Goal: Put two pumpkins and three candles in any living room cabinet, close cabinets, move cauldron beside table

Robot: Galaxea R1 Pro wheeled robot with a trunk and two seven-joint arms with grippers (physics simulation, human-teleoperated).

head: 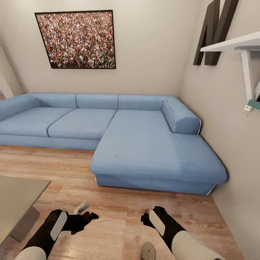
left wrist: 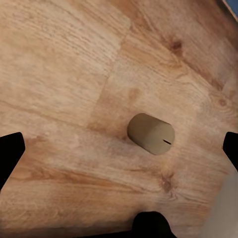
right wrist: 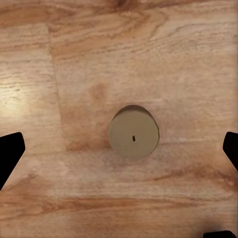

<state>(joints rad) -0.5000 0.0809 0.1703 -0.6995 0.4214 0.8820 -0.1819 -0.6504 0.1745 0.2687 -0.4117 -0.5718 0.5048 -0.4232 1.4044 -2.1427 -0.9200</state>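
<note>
Occupying the far half of the head view, a blue corner sofa (head: 144,137) stands against the wall beneath a framed crowd picture (head: 76,39). A grey tabletop (head: 16,198) enters at the left edge, over the wooden floor (head: 119,213).

Both arms reach forward and down. The left wrist camera sees one candle (head: 81,207), which stands on the floor near the robot's base. In the left wrist view this candle (left wrist: 150,133) is upright, seen at a slant, wick end up. The left tool's fingers (left wrist: 10,152) stand wide apart and hold nothing.

The right tool (head: 145,219) hangs above the same candle (head: 148,251), near the robot's base. In the right wrist view that candle (right wrist: 133,133) stands upright, long axis vertical, wick pointing at the camera. The right tool's fingertips (right wrist: 10,152) are also spread and empty.

Judged step: candle pickup. The next move calls for lowering a tool until its fingers straddle a candle, then closing across the short diameter.
</note>
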